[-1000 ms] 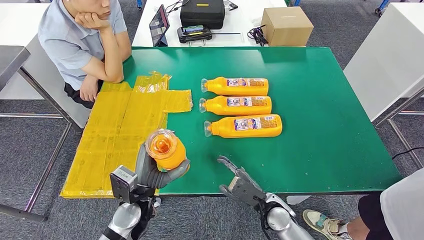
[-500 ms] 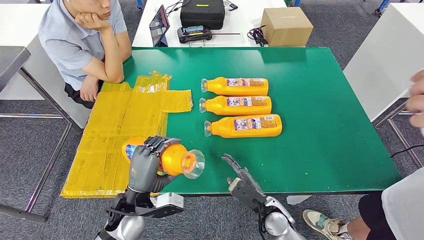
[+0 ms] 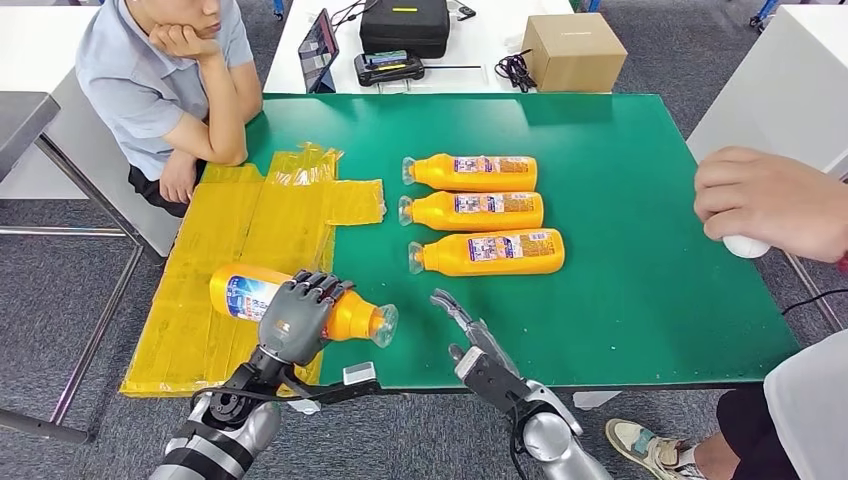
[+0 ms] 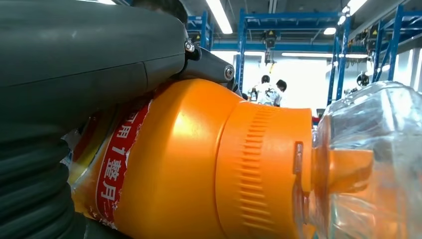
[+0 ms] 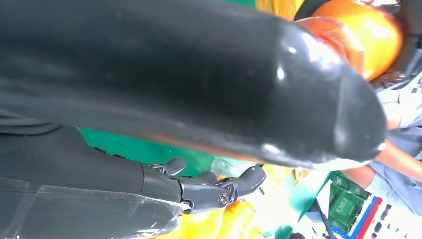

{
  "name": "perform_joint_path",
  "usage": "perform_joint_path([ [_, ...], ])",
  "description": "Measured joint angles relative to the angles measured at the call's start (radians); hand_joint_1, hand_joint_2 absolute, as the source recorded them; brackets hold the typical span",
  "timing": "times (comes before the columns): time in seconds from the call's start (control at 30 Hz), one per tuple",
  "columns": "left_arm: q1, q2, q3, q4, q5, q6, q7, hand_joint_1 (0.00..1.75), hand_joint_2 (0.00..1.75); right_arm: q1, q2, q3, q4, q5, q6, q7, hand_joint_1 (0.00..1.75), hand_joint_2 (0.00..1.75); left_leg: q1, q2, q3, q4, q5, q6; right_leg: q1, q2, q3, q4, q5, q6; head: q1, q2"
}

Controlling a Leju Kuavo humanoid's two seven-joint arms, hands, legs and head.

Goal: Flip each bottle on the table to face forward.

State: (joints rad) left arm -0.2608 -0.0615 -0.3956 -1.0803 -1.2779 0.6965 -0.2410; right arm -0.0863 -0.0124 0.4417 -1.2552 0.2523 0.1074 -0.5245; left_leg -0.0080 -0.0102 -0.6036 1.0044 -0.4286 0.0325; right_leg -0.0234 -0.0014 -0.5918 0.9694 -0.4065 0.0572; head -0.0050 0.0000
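Bottle [image 3: 300,303] is lying sideways in the left hand [image 3: 293,320], fingers [image 3: 318,288] wrapping its middle over the yellow sheet [image 3: 240,250]. Right hand [image 3: 475,345] is hovering beside it, fingers apart, holding nothing.

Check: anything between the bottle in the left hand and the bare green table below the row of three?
Nothing on the table blocks it. The held bottle, gripped by the left hand, has open green table beyond its cap end. The open right hand hovers just beside that stretch, near the cap.
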Motion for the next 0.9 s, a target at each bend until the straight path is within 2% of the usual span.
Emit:
perform_joint_path([
  [0.17,-0.028,0.003,0.0,0.057,-0.014,0.003,0.029,1.75,1.75,-0.005,0.0,0.001,-0.005,-0.001,0.006,-0.006,0.0,0.0,0.0,0.0,0.0,0.0,0.0,0.0,0.0,0.0,0.0,0.0,0.0,0.0,0.0,0.0],
  [0.3,-0.106,0.004,-0.001,0.215,-0.058,0.0,0.082,1.75,1.75,-0.025,0.001,0.013,-0.005,-0.012,0.03,-0.014,0.0,0.0,0.0,0.0,0.001,0.0,0.001,0.0,0.0,0.0,0.0,0.0,0.001,0.0,0.0,0.0],
  [0.4,-0.173,0.005,-0.002,0.35,-0.061,-0.031,0.089,1.58,1.75,-0.04,0.004,0.025,-0.005,-0.023,0.046,-0.014,0.0,0.0,0.0,0.0,0.001,0.0,0.002,0.0,0.0,0.0,0.0,0.0,0.001,0.0,0.0,0.0],
  [0.43,-0.193,0.004,-0.002,0.391,-0.061,-0.05,0.095,1.38,1.75,-0.045,0.005,0.03,-0.004,-0.025,0.049,-0.014,0.0,0.0,0.0,0.0,0.001,0.0,0.002,0.0,0.0,0.0,0.0,0.0,0.001,0.0,0.0,0.0],
  [0.53,-0.261,0.0,-0.004,0.487,-0.063,-0.112,0.132,0.46,1.75,-0.058,0.011,0.042,0.002,-0.028,0.054,-0.013,0.0,0.0,0.0,-0.002,0.001,0.0,0.002,0.0,0.0,-0.002,0.002,0.001,0.001,0.0,0.0,0.0],
  [0.57,-0.282,-0.001,-0.005,0.513,-0.063,-0.128,0.144,0.25,1.75,-0.061,0.014,0.045,0.005,-0.028,0.054,-0.013,0.0,0.0,0.0,-0.002,0.001,0.0,0.002,0.0,0.0,-0.002,0.002,0.001,0.001,0.0,0.0,0.0],
  [0.6,-0.299,-0.002,-0.005,0.535,-0.063,-0.142,0.153,0.14,1.75,-0.064,0.017,0.049,0.007,-0.029,0.055,-0.013,0.0,0.0,0.0,-0.002,0.002,0.0,0.002,0.0,0.0,-0.002,0.003,0.0,0.001,0.0,0.0,0.0],
  [0.63,-0.312,-0.002,-0.005,0.553,-0.062,-0.152,0.16,0.14,1.75,-0.066,0.019,0.051,0.009,-0.029,0.055,-0.013,0.0,0.44,0.0,-0.002,0.002,0.0,0.002,0.0,0.0,-0.002,0.003,0.0,0.001,0.0,0.0,0.0],
  [0.73,-0.348,-0.005,-0.006,0.601,-0.046,-0.19,0.172,0.34,1.75,-0.07,0.021,0.06,0.016,-0.029,0.055,-0.013,0.0,1.75,0.0,-0.003,0.004,0.0,0.002,0.0,0.0,-0.002,0.005,0.0,0.001,0.0,0.0,0.0],
  [0.77,-0.36,-0.005,-0.005,0.617,-0.034,-0.209,0.172,0.32,1.75,-0.072,0.023,0.064,0.018,-0.029,0.056,-0.013,0.0,1.75,0.0,-0.003,0.005,0.0,0.002,0.0,0.0,-0.002,0.006,0.0,0.001,-0.001,0.0,0.0],
  [0.87,-0.385,-0.006,0.004,0.652,-0.003,-0.26,0.175,0.05,1.75,-0.076,0.027,0.069,0.021,-0.03,0.061,-0.013,0.0,1.75,0.0,-0.001,0.007,-0.001,0.002,-0.001,0.001,-0.002,0.007,0.0,0.002,-0.003,0.0,0.0],
  [0.9,-0.391,-0.006,0.007,0.66,0.004,-0.269,0.177,0.02,1.75,-0.077,0.028,0.07,0.022,-0.03,0.062,-0.013,0.0,1.75,0.001,-0.001,0.007,-0.001,0.002,-0.001,0.001,-0.002,0.007,0.0,0.002,-0.003,0.0,0.0],
])
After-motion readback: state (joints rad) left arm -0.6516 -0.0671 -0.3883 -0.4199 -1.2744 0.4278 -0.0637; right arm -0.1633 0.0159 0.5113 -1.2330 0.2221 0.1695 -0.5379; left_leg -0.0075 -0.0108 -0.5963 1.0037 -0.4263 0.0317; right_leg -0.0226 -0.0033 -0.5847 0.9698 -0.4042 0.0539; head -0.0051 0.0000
